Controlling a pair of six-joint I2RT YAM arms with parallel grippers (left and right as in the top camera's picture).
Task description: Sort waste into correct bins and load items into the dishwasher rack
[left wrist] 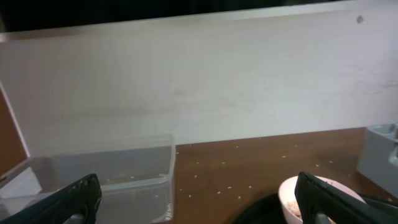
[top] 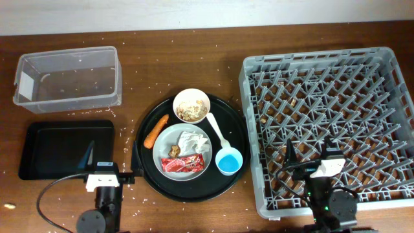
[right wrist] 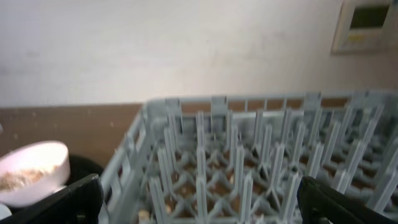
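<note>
**Spotter:** Where are your claws right now?

**Me:** My left claw (left wrist: 199, 208) is empty with its fingers spread wide, hovering over the black tray (top: 58, 145). My right claw (right wrist: 199, 208) is spread just as wide and also empty, over the near side of the rack (top: 326, 123).

**Spotter:** And the carrot?

**Me:** The carrot (top: 156, 131) is on the left edge of the round tray (top: 194, 193), just beside the plate (top: 169, 139). That's ahead and to the right of my left claw. It lies slanted, near end left, far end right. The left arm is clearly nearer, so I reckon it makes the grab, fingers across that slant.
</note>
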